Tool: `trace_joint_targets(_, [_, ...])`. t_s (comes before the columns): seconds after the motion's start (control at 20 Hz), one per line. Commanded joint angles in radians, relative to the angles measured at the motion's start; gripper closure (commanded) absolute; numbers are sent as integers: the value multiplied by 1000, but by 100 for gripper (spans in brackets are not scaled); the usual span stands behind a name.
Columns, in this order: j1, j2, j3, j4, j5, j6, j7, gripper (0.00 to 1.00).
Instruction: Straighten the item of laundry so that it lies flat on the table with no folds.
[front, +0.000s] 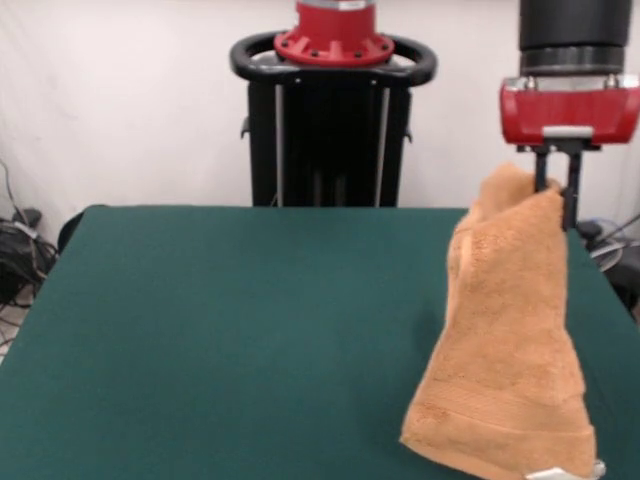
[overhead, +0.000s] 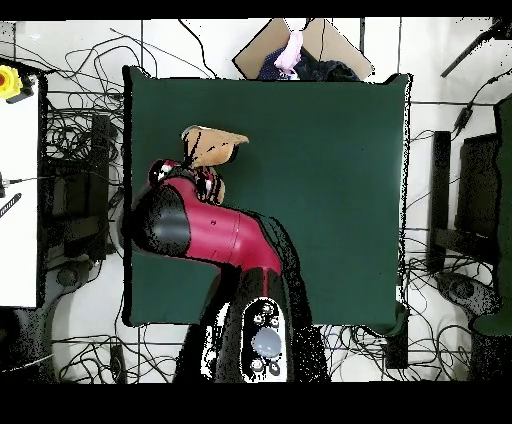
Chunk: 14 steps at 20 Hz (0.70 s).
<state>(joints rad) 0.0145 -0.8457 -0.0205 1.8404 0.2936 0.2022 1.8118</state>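
Observation:
The orange-tan terry towel (front: 510, 370) hangs from my gripper (front: 556, 205) at the right of the front view. Its top corner is pinched between the black fingers, and its lower end with the woven band rests on the dark green table (front: 230, 330). A small white label (front: 570, 472) shows at the towel's bottom edge. The towel is bunched and folded lengthwise, not flat. In the overhead view the towel (overhead: 212, 145) shows at the table's upper left, beyond my gripper (overhead: 198, 175), with the red arm covering part of it.
The robot's black pedestal (front: 330, 130) stands behind the table's far edge. Cables lie on the floor at the left (front: 20, 250). In the overhead view a cardboard box (overhead: 290, 45) sits past the table's top edge, and the table edge (overhead: 128, 150) is close to the towel.

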Motion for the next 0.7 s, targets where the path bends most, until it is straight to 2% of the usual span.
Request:
trace_joint_targets(0.05, [12,40,112,161,199,-67,434,100])
trace_joint_targets(0.35, [2,70,134,191,294,-126,518,100])
trace_joint_targets(0.55, [-76,83,232,228,300,-171,551,100])
trace_joint_targets(0.7, [-93,89,245,230,292,-170,560,100])
